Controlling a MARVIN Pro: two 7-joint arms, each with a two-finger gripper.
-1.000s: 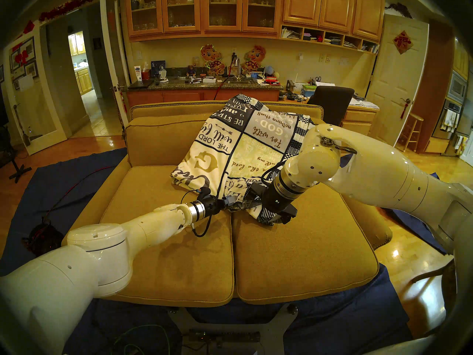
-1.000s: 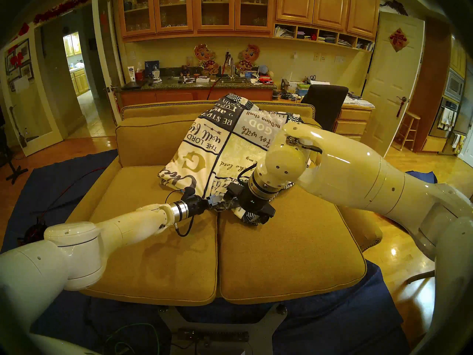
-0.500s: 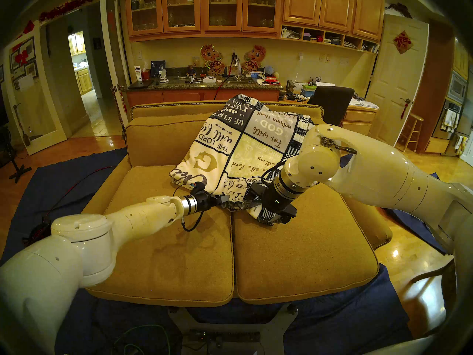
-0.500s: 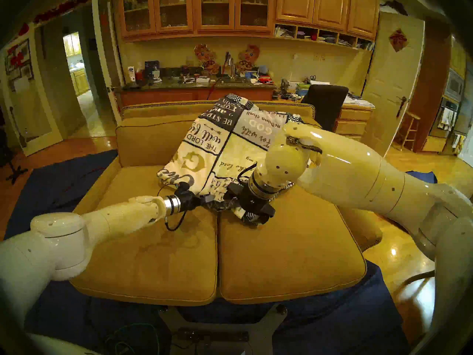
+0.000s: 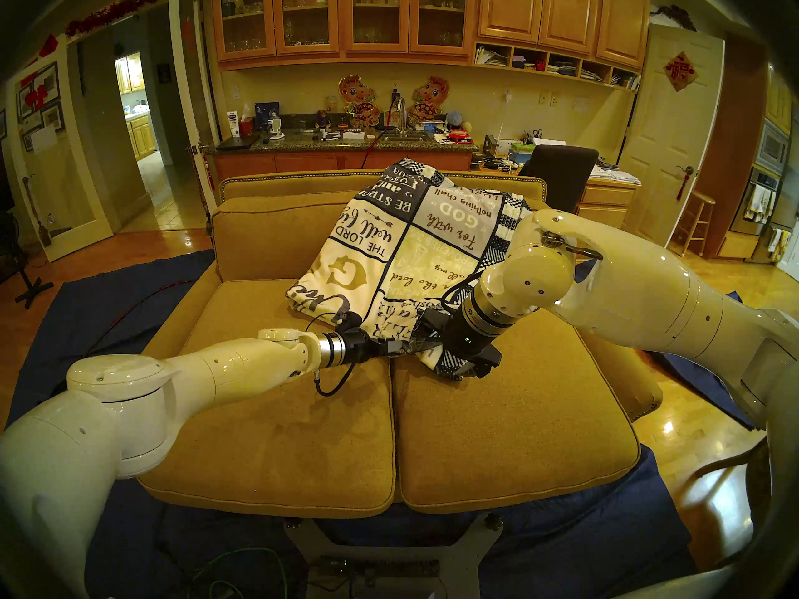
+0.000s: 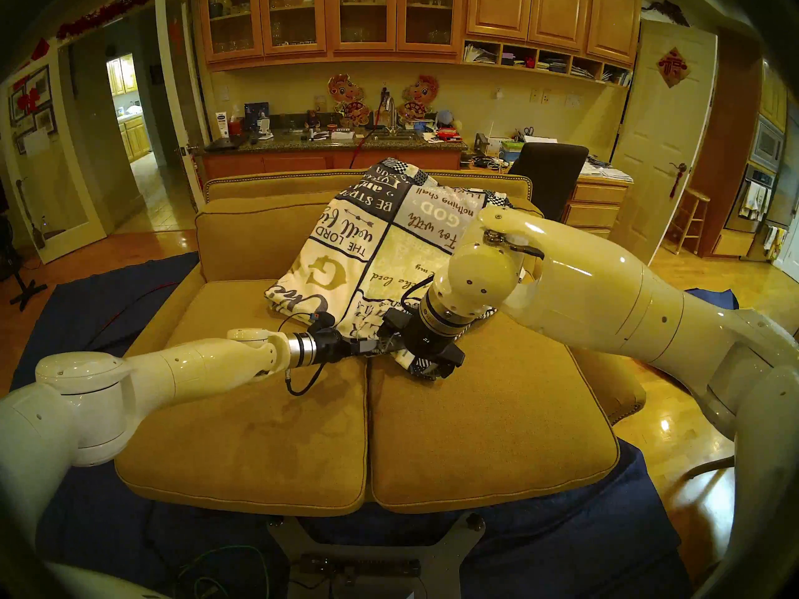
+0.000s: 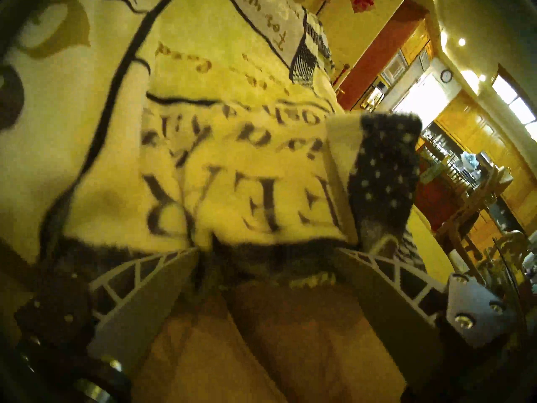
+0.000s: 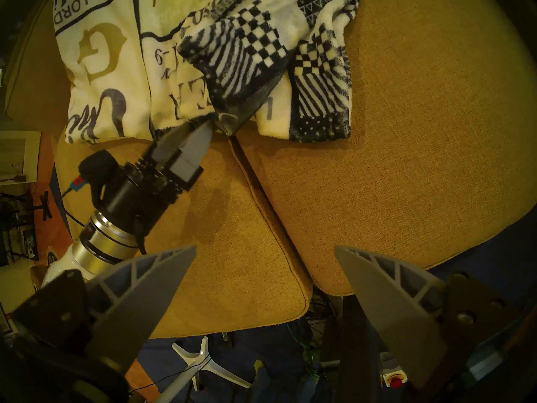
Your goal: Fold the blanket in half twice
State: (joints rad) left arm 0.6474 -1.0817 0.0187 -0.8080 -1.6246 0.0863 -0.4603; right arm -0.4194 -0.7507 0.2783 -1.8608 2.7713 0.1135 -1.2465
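Since before, left end effector [image 7: 267,248] has crept to the blanket's [image 5: 389,248] near hem, fingers apart; soft, floppy plush, best pinched at a corner. Right end effector [image 8: 264,280] hangs apart, empty.

Head pair: high, facing forward and down over the sofa [image 5: 302,434], wide. Left wrist: very near the blanket [image 7: 232,161], facing up along it. Right wrist: above, facing down. Shared: blanket edge, cushion seam.

Glossy cream arms [image 5: 225,369], silver wrist rings, black cables, grey ribbed fingers [image 8: 139,300]
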